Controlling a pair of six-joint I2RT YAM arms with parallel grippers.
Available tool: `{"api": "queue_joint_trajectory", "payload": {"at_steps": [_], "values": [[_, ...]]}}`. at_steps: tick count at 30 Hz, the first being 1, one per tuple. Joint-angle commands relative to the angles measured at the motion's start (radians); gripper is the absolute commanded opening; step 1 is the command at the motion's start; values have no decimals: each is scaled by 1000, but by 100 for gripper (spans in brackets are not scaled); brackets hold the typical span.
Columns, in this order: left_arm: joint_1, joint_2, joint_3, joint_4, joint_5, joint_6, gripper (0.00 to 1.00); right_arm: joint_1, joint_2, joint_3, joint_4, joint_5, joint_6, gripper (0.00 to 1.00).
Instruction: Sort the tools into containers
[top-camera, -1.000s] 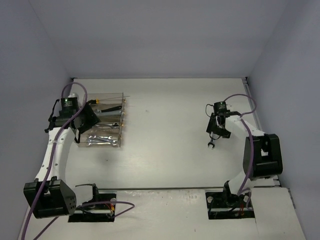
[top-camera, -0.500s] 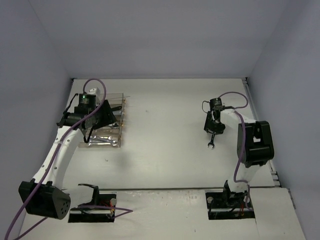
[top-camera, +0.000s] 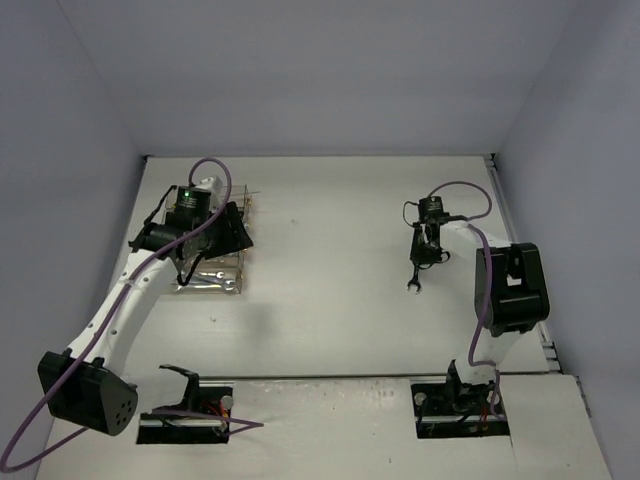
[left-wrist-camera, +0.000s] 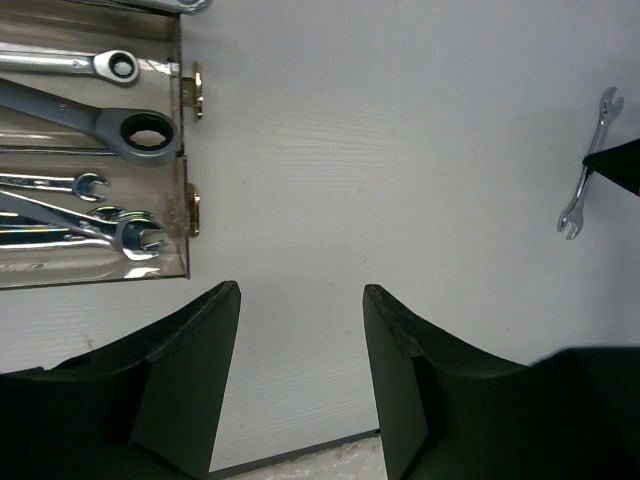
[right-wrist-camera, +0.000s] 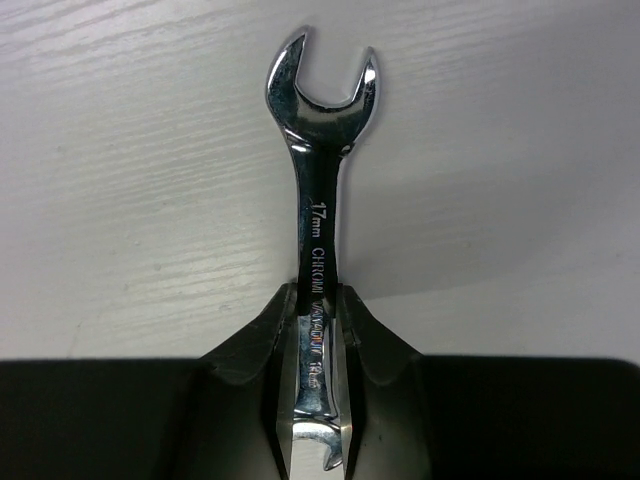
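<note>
Since a second ago the right gripper (right-wrist-camera: 318, 300) has closed. Its black jaws, which stood wider then, now pinch the shank of a slim silver metal wrench (right-wrist-camera: 320, 190). The wrench's open end pokes out past the fingertips over the white table (right-wrist-camera: 120, 150). I cannot tell whether the wrench is lifted or still touches the surface. The right arm's elbow has also drawn in from the table's edge.

The left gripper (left-wrist-camera: 300, 300) has swung across the row of clear plastic rectangular bins (left-wrist-camera: 183, 200), from their left side to their right-hand edge. Its jaws stand apart as before, with nothing between them.

The pinched wrench sits well to the right of the bins, with bare table between. From the left wrist it shows far off at the right, a dark tip of the right gripper on it. Several other silver wrenches (left-wrist-camera: 100, 125) lie inside the bins, just left of the left gripper's fingers.
</note>
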Motion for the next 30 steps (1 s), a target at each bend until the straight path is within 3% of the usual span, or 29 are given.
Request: {"api": "queue_joint_trajectory", "payload": {"at_steps": [1,4,15,20,30], "values": [[-51,18,37,120,60,-40,49,110,-17,-70,-18,-89,-30,0],[-97,54,34,195,82,-81,49,234,-68,-66,0,-94,-36,0],[-183,199,-31,455,177,-262,50,458,-194,-11,61,-194,-89,0],[-205,250,-54,576,219,-305,52,511,-243,0,121,-246,-86,0],[-249,318,-35,629,235,-331,59,569,-283,32,162,-283,-67,0]]}}
